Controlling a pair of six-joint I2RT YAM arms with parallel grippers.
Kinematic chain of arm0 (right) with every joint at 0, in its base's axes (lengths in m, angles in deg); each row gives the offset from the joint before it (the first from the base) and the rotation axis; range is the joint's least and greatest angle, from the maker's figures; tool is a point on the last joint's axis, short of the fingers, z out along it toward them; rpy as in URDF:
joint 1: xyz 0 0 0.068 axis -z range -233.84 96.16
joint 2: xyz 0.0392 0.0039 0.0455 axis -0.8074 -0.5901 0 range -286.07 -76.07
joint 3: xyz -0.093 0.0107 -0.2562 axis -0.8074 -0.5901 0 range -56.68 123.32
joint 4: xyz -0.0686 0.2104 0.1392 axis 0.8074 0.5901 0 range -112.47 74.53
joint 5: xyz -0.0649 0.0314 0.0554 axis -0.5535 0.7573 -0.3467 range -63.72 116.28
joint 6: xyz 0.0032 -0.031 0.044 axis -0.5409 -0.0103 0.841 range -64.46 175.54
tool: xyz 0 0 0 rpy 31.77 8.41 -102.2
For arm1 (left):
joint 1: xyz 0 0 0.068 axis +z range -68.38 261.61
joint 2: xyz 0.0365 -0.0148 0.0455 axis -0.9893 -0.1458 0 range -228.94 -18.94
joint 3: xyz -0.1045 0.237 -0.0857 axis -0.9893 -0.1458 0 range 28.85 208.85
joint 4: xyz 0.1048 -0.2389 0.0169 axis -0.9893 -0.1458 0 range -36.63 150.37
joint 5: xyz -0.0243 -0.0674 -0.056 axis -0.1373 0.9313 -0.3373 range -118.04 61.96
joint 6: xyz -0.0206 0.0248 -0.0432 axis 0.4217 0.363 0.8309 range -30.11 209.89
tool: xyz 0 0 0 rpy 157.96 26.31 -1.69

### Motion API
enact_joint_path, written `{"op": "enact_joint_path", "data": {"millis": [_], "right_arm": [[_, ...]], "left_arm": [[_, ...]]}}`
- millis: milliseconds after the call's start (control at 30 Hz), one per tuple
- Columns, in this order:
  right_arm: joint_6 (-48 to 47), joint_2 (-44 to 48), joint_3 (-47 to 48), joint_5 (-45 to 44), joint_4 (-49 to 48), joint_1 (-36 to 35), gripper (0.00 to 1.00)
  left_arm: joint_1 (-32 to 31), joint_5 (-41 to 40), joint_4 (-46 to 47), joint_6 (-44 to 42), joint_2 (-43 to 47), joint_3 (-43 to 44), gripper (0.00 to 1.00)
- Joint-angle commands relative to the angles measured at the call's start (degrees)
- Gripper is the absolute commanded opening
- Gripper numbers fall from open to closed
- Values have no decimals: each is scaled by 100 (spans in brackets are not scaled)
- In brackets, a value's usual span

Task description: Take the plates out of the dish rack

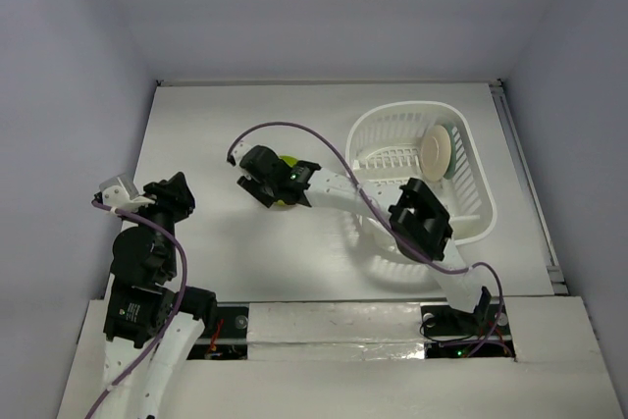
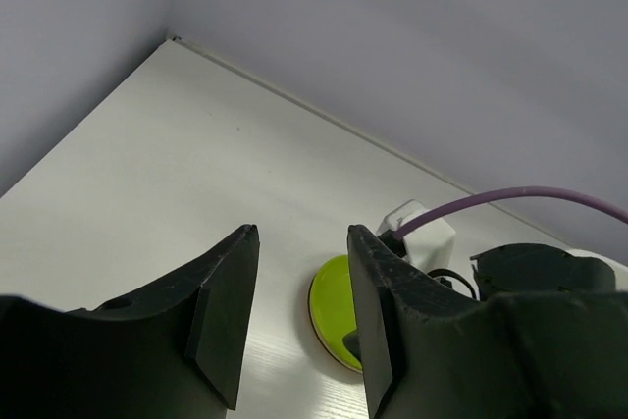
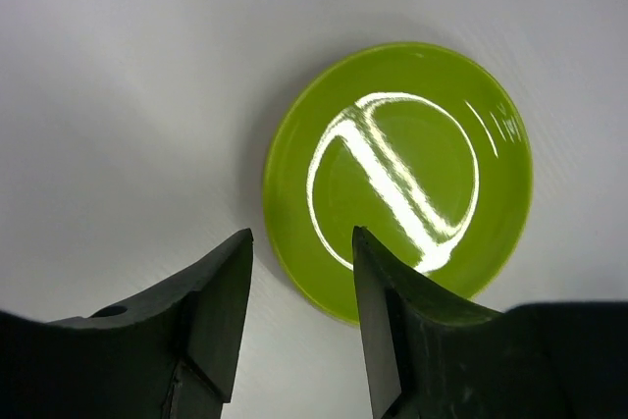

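A lime green plate (image 3: 397,179) lies flat on the white table left of the dish rack (image 1: 407,106). My right gripper (image 3: 299,242) hovers open right above it, one finger over its near rim and the other over bare table, gripping nothing. In the top view the right gripper (image 1: 280,186) covers most of that plate (image 1: 287,161). A cream plate (image 1: 435,152) stands on edge in the rack with a teal plate (image 1: 453,161) behind it. My left gripper (image 1: 183,195) sits to the left, open and empty. In the left wrist view the left gripper (image 2: 301,237) faces the green plate (image 2: 334,311).
Grey walls close the table in on three sides. The right arm's elbow (image 1: 422,218) hangs over the rack's near rim, and its purple cable (image 1: 294,130) loops above the table's middle. The right gripper's body (image 2: 535,277) fills the right of the left wrist view.
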Motion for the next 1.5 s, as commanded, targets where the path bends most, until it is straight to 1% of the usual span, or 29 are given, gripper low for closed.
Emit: {"op": "enact_joint_path", "data": {"millis": [0, 67, 100, 133, 167, 200, 233, 267, 300, 333, 367, 433, 467, 500, 533, 567, 600, 633, 667, 700, 733, 800, 833, 933, 1033, 1167, 1300, 1467], "right_arm": [[192, 840, -258, -470, -233, -24, 51], [332, 1147, -496, -698, -320, 37, 51], [420, 1549, -645, -778, -364, 37, 50], [455, 1797, -1073, -840, -435, 220, 47], [830, 2086, -1338, -927, -644, 326, 36], [973, 2716, -1619, -963, -733, 449, 28], [1131, 3053, -2240, -963, -821, 807, 11], [1463, 3395, -2568, -902, -970, 1028, 4], [1632, 3738, -2885, -850, -1041, 1265, 0], [1799, 4394, -3210, -805, -1094, 1529, 0], [2070, 4697, -3848, -692, -1208, 2088, 0], [2283, 5207, -4371, -498, -1252, 2654, 0], [2432, 5627, -4591, -393, -1270, 3144, 0], [2494, 5797, -4958, -314, -1261, 3375, 0], [2538, 5920, -5101, -226, -1253, 3595, 0], [2634, 6113, -5224, 1, -1226, 3988, 0], [2670, 6176, -5408, 117, -1209, 4166, 2], [2688, 6211, -5480, 205, -1200, 4316, 10], [2723, 6237, -5541, 345, -1148, 4457, 16], [2741, 6246, -5586, 425, -1130, 4737, 24], [2750, 6238, -5682, 512, -1130, 4870, 37], [2785, 6307, -5779, 759, -1156, 5081, 45], [2802, 6343, -5866, 803, -1191, 5213, 53], [2829, 6352, -5929, 909, -1209, 5398, 56], [2837, 6115, -5929, 996, -1235, 5556, 56], [2899, 5834, -6034, 1207, -1533, 5758, 56], [2873, 5544, -6008, 1278, -1657, 5812, 56], [2811, 5465, -5955, 1243, -1815, 5812, 56]], "left_arm": [[-30, 35, 133, 19, 74, 133, 39], [-30, 44, 133, 10, 74, 133, 39], [-30, 53, 142, 2, 74, 124, 39], [-30, 79, 142, 10, 74, 124, 39], [-30, 97, 151, -7, 74, 106, 39], [-30, 123, 160, -16, 74, 106, 38], [-30, 202, 186, -25, 74, 89, 38], [-30, 246, 204, -34, 83, 80, 37], [-30, 298, 221, -60, 83, 62, 36], [-30, 386, 273, -69, 83, 54, 35], [-30, 422, 283, -78, 83, 36, 33], [-30, 501, 326, -95, 92, 27, 28], [-30, 527, 335, -95, 92, 18, 26], [-30, 528, 336, -95, 83, 18, 24], [-30, 554, 344, -104, 92, 18, 24], [-30, 571, 344, -104, 83, 10, 24], [-30, 571, 353, -104, 83, 10, 24], [-30, 589, 353, -104, 74, 10, 24], [-30, 589, 344, -113, 65, 10, 25], [-83, 589, 344, -113, 74, 10, 26], [-83, 589, 336, -122, 74, 10, 27], [-83, 589, 336, -113, 65, 10, 28], [-83, 589, 344, -113, 65, 18, 29], [-83, 607, 353, -122, 65, 10, 30], [-83, 615, 353, -113, 65, 1, 32], [-136, 598, 344, -113, 74, 1, 33], [-136, 589, 344, -113, 74, 10, 33], [-136, 589, 353, -113, 74, 10, 34]]}}
